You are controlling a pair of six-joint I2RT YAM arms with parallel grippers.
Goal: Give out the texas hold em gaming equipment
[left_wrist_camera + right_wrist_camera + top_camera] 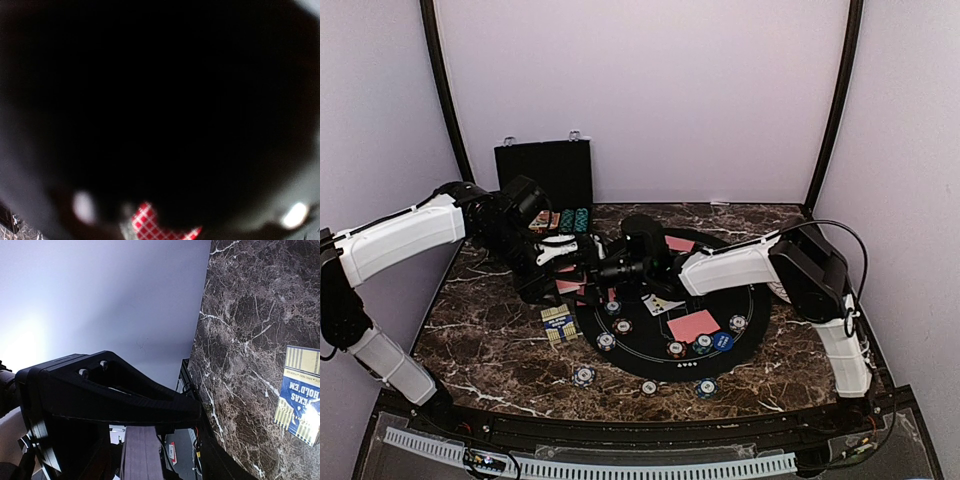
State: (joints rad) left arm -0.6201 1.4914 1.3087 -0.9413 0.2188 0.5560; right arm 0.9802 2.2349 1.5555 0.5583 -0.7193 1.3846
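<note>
Mat (pixel 640 358), round, black, lies on marble surface (pixel 490 340). On mat: red-backed card (pixel 693 325), face-up cards (pixel 662 305) just beside it, blue marker disc (pixel 722 341), striped chips (pixel 606 341) along near rim. 3 loose chips (pixel 583 376) on bare surface in front. Left gripper (pixel 563 252) closed tight at mat's far-left edge; its wrist view dark, only sliver of red-checked card (pixel 145 222) showing. Right gripper (pixel 612 270) near it, cannot tell whether apart or clamped. Texas Hold'em box (pixel 557 323) left of mat; black case (pixel 544 175) at back

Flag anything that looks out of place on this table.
Three chips lie off the round mat on the marble table near its front edge, and the card box sits tilted by its left side.
</note>
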